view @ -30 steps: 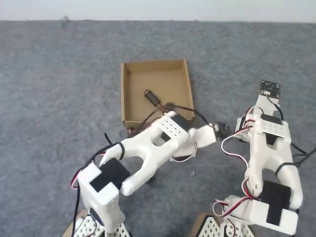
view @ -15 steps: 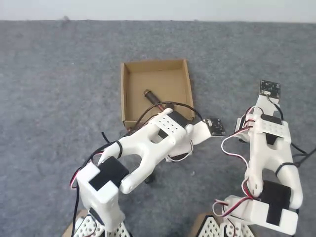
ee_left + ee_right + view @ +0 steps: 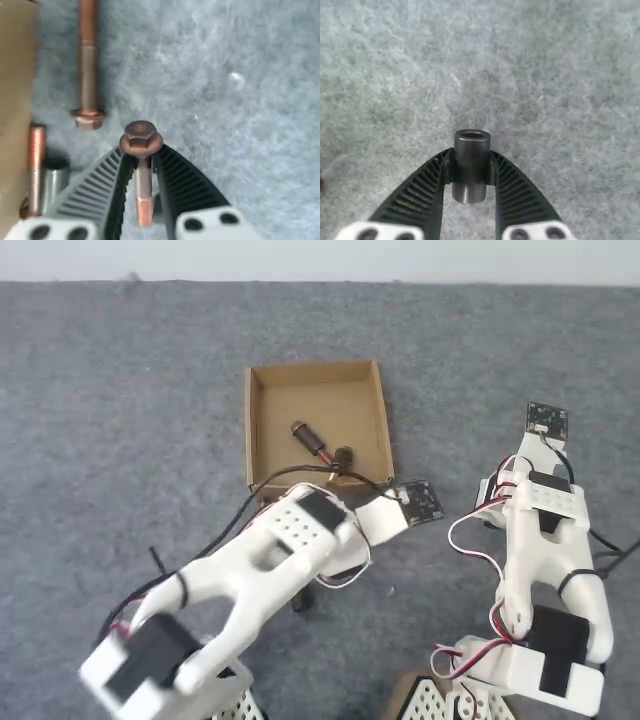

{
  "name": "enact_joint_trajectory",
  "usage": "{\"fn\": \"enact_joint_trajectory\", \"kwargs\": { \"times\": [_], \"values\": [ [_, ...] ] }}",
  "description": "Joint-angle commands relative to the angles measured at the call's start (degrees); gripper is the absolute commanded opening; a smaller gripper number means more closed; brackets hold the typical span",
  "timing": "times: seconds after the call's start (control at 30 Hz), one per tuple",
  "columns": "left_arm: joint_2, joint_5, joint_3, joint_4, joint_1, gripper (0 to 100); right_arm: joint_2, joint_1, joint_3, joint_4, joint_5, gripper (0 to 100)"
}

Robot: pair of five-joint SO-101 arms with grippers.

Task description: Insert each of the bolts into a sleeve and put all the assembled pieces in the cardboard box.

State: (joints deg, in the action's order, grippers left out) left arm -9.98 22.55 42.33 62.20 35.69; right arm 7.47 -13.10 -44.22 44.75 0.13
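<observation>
My left gripper [image 3: 141,151] is shut on a copper bolt [image 3: 142,172], held by the shank just under its hex head, above the grey carpet. A second loose bolt [image 3: 87,65] lies on the carpet beyond it. A third bolt [image 3: 35,165] lies beside a grey sleeve [image 3: 54,175] against the cardboard box wall [image 3: 15,90]. My right gripper [image 3: 470,157] is shut on a dark sleeve [image 3: 470,167], its open end facing up. In the high view the cardboard box [image 3: 257,430] holds an assembled piece [image 3: 310,440], with a second dark piece [image 3: 343,455] beside it.
In the high view the left arm [image 3: 280,550] lies just in front of the box's near wall, and the right arm [image 3: 545,530] stands to the right of it. A small dark piece [image 3: 300,602] lies on the carpet under the left arm. Grey carpet surrounds the box.
The left arm has lifted a little, uncovering more of the box's near part and its contents. The right arm has kept still.
</observation>
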Motion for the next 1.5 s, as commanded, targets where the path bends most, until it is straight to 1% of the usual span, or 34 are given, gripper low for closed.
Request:
{"fn": "enact_joint_trajectory", "kwargs": {
  "times": [0.0,0.13,0.3,0.53,0.63,0.73,0.8,0.9,1.03,1.17,1.27,1.4,1.47],
  "values": [
    [-8.35,-2.37,0.75,-1.67,-2.64,1,0.66,-0.66,3.87,-1.19,-0.53,0.7],
    [-13.54,-4.22,2.51,-3.60,-9.41,1,0.57,-0.57,3.78,-1.19,-0.44,0.7],
    [-18.29,-9.67,4.70,-8.53,-18.64,1,0.57,-0.31,3.69,-1.19,-0.26,0.7],
    [-20.66,-20.22,8.92,-21.19,-34.73,1,0.57,2.95,3.52,-1.27,-0.18,0.7],
    [-20.57,-23.47,11.74,-28.13,-41.67,1,0.57,4.62,2.64,-3.91,-0.09,0.7],
    [-20.57,-24.26,16.31,-35.43,-46.77,1,0.66,6.20,1.14,-8.22,-0.09,0.7],
    [-20.57,-24.35,19.03,-38.59,-49.32,1,0.75,6.55,0.97,-10.51,-0.09,0.7],
    [-20.57,-24.44,19.91,-37.89,-53.54,1,1.19,6.64,0.97,-14.55,-0.09,0.7],
    [-20.57,-24.44,19.91,-34.90,-57.23,1,1.27,6.81,1.05,-22.99,-0.09,0.7],
    [-20.57,-24.44,20.18,-33.85,-58.73,1,1.27,9.36,1.05,-30.11,-0.09,0.7],
    [-20.48,-24.44,20.18,-33.85,-58.81,1,1.27,13.14,1.05,-32.66,-0.09,0.7],
    [-20.48,-24.44,20.18,-33.85,-58.73,1,1.27,17.98,1.05,-33.27,-0.09,0.9],
    [-20.48,-24.35,20.18,-33.93,-58.81,1,1.27,19.47,1.05,-34.77,-0.09,0.9]
  ]
}}
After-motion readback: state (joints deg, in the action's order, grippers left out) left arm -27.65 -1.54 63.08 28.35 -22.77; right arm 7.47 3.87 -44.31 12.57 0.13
